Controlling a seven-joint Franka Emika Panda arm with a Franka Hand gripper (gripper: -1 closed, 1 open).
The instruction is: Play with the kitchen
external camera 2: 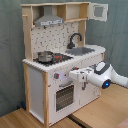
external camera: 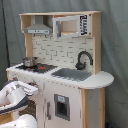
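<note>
The kitchen (external camera: 60, 65) (external camera 2: 54, 62) is a tall white and light-wood toy unit. On its top are a black faucet (external camera: 83, 58) (external camera 2: 75, 39), a grey sink (external camera: 71, 74) (external camera 2: 82, 50) and a small metal pot (external camera: 29, 61) (external camera 2: 45, 56) on the stovetop. My gripper (external camera 2: 71, 76) (external camera: 34, 89) is level with the front panel, just right of the knobs (external camera 2: 56, 76) and above the oven door (external camera 2: 64, 96) in the second exterior view. Whether it touches the panel I cannot tell.
The upper cabinet holds a hood (external camera: 37, 29) (external camera 2: 50, 20) and a small door (external camera 2: 99, 11) that stands open. The kitchen stands on a wooden surface (external camera 2: 100, 112), with a grey curtain (external camera 2: 10, 60) behind it. My white arm (external camera 2: 107, 75) reaches in from the second exterior view's right.
</note>
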